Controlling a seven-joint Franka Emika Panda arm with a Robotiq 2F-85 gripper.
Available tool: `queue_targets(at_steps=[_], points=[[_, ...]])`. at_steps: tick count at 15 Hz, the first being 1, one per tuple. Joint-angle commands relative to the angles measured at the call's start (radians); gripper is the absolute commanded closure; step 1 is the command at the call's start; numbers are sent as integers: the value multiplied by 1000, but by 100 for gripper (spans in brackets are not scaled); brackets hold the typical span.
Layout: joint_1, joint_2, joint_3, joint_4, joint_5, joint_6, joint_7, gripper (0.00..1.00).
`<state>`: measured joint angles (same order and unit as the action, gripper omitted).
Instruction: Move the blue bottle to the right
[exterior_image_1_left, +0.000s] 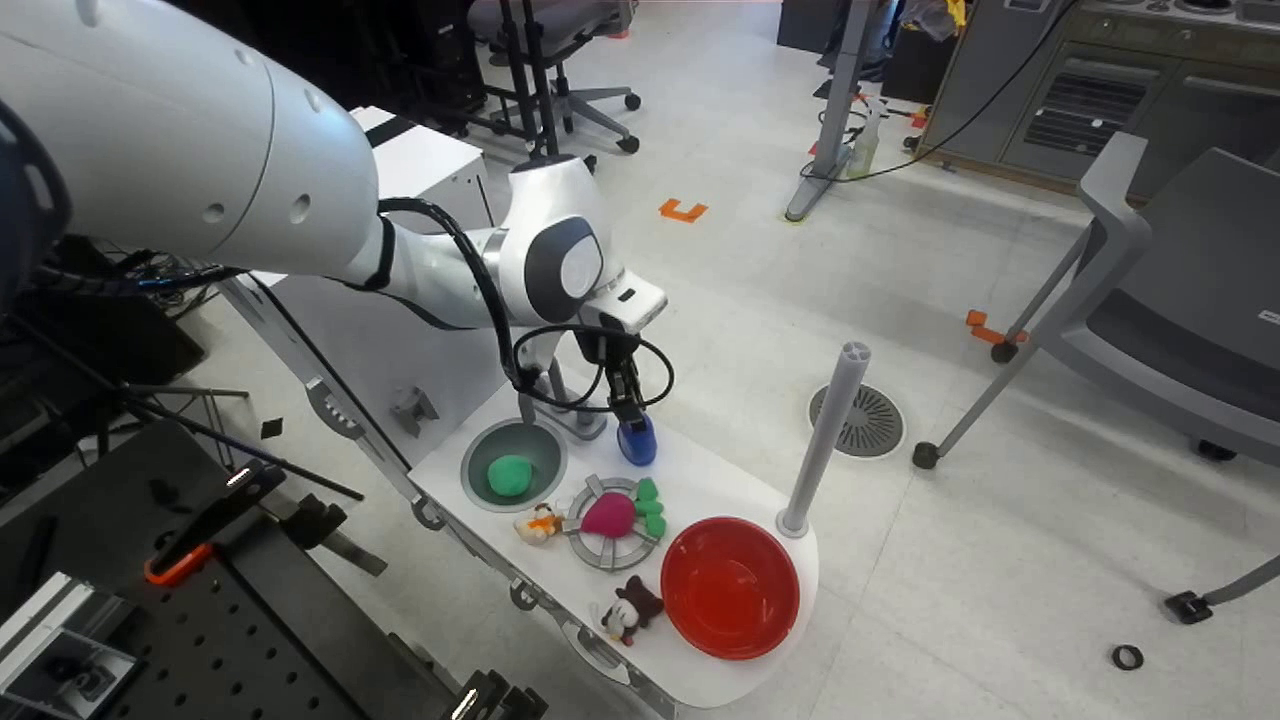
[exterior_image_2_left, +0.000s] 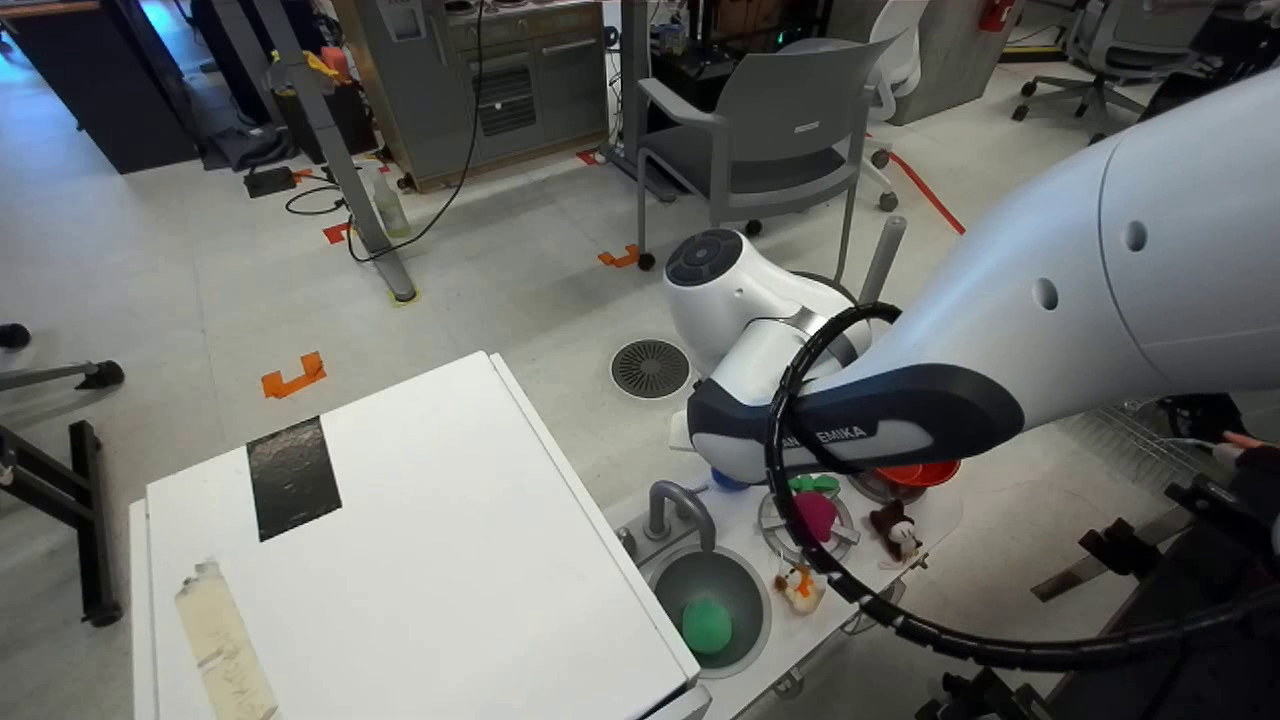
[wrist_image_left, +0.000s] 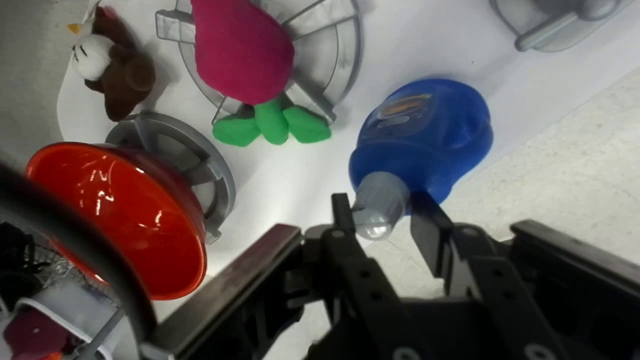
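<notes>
The blue bottle (wrist_image_left: 425, 132) has a grey cap and a small printed label. In the wrist view its cap points toward my gripper (wrist_image_left: 382, 207). The two black fingers lie on either side of the cap and are closing, but the gripper is not yet shut on it. In an exterior view the bottle (exterior_image_1_left: 637, 443) is under the gripper (exterior_image_1_left: 630, 412), by the far edge of the white tabletop (exterior_image_1_left: 720, 470). I cannot tell whether its base touches the top. Another exterior view shows only a blue sliver of the bottle (exterior_image_2_left: 728, 481); the arm hides the gripper there.
A red bowl (exterior_image_1_left: 730, 588) stands near the rounded end, by a grey post (exterior_image_1_left: 825, 440). A pink-and-green toy (exterior_image_1_left: 608, 515) lies on a grey burner ring. A grey sink (exterior_image_1_left: 478, 485) holds a green piece (exterior_image_1_left: 510, 476). Two small plush figures (exterior_image_1_left: 540, 524) (exterior_image_1_left: 632, 608) lie along the near edge.
</notes>
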<state>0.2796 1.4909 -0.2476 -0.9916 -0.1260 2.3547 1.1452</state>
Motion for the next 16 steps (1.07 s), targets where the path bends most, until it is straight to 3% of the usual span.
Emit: queue_targets(at_steps=[1,2,6,10,16], points=[[34,0,-53,-8,-44,-63,150,93],[31,0,-51,-5,-45,-78,176,97],[-8,-2,-4,14,-32,-150,207,94],[-54,-2,24,26,-20,-97,206,94],[-137,-4,56,46,26,-135,206,94]])
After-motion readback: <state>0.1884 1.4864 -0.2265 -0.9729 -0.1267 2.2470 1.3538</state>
